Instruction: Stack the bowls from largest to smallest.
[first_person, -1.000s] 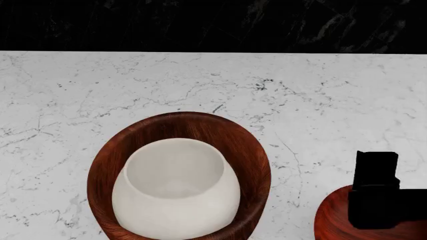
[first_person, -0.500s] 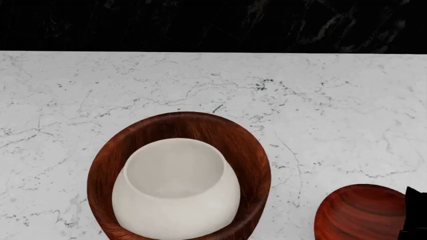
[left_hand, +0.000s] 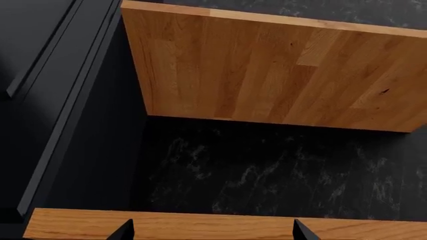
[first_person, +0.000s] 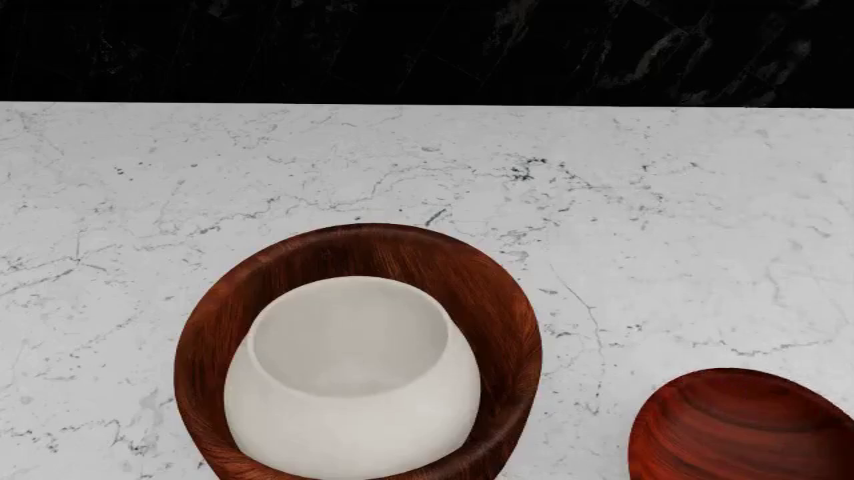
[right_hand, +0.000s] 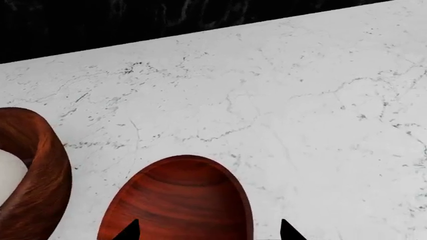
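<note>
In the head view the large dark-brown bowl stands on the counter with the cream-white bowl nested upright inside it. The small reddish bowl sits apart at the front right. Neither gripper shows in that view. In the right wrist view my right gripper is open just above the small reddish bowl, one fingertip over its hollow and the other over the marble beside its rim. The large bowl and a sliver of the cream bowl show at the edge. My left gripper is open and holds nothing.
The bowls rest on a white marble counter backed by a black marbled wall. The left wrist view shows only a wooden board, dark panels and a wooden strip by the fingertips.
In the head view my right gripper, which stood over the small reddish bowl, has drawn back out of view at the lower right. The bowls have not moved.
</note>
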